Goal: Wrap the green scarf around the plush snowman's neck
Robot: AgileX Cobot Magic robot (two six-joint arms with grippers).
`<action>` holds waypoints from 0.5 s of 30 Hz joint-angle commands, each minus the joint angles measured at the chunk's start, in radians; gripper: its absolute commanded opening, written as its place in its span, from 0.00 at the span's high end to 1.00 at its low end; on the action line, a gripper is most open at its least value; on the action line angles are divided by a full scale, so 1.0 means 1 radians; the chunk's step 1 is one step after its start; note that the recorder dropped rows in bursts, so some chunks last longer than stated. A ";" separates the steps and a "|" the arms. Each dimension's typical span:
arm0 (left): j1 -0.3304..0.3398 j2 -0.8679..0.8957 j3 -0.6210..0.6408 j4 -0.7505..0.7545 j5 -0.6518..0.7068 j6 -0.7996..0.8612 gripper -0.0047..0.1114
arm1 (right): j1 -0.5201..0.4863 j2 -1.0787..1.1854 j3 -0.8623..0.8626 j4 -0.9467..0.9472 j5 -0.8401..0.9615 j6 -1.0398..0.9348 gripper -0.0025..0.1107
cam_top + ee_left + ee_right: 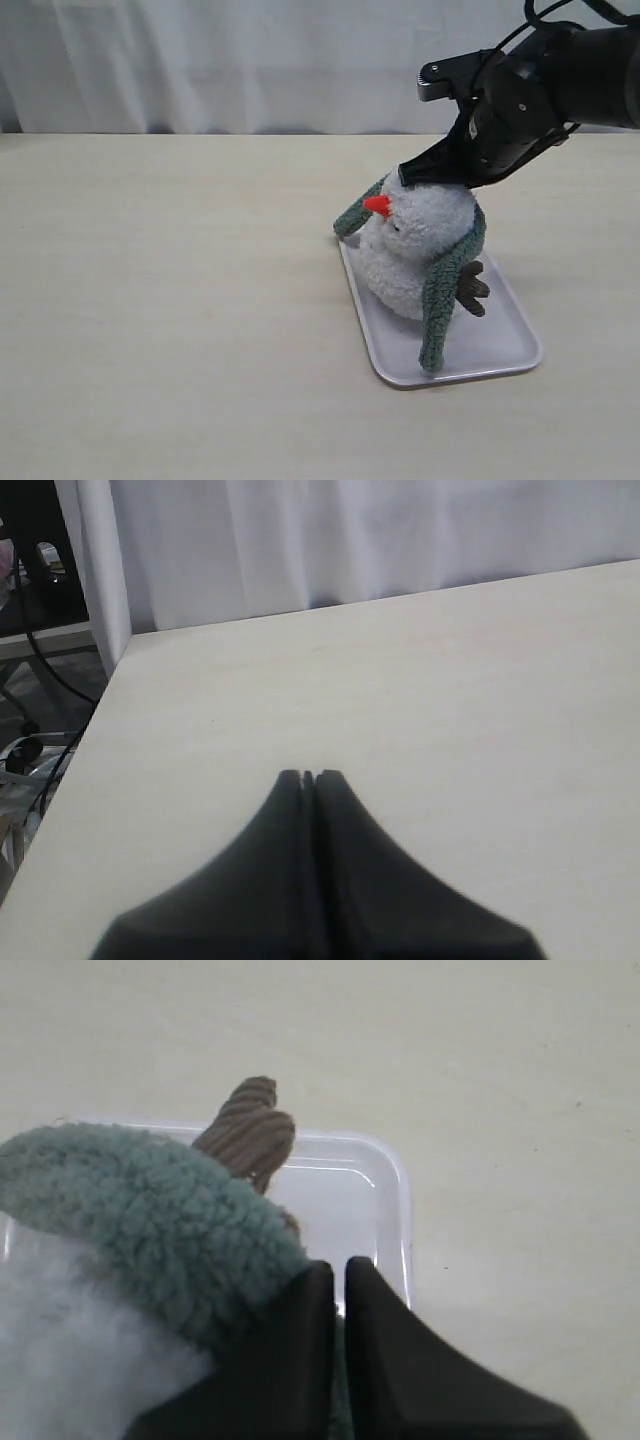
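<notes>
The small fluffy white plush snowman (415, 240) with the orange cone nose (377, 205) sits on a white rectangular plastic tray (500, 345), right of the middle of the pale wooden tabletop (180, 300). The fuzzy sage-green knitted scarf (440, 290) runs behind its head. One end hangs down the near side past a brown twig arm (472, 288) onto the tray, and the other end drops on the far left side. The front of the snowman's neck (383, 243) is bare.

The right gripper (337, 1268) sits low against the top of the head. Its jaws are almost together, with only a sliver between them, and the scarf presses against one finger. I cannot tell whether any fabric is pinched. The left gripper (308, 775) is closed on nothing, over bare tabletop.

The likely trouble is the toy's lightness. A sideways pull on the scarf, or a push from the fingers, could topple the snowman or slide it off the tray. The loose drape could also slip off the head before the ends cross in front, and the fuzzy knit may snag on the fingers when they release.
</notes>
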 commanded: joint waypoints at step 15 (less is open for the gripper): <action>0.002 -0.003 0.003 -0.003 -0.011 0.000 0.96 | 0.000 -0.354 0.053 0.482 0.225 -0.392 0.69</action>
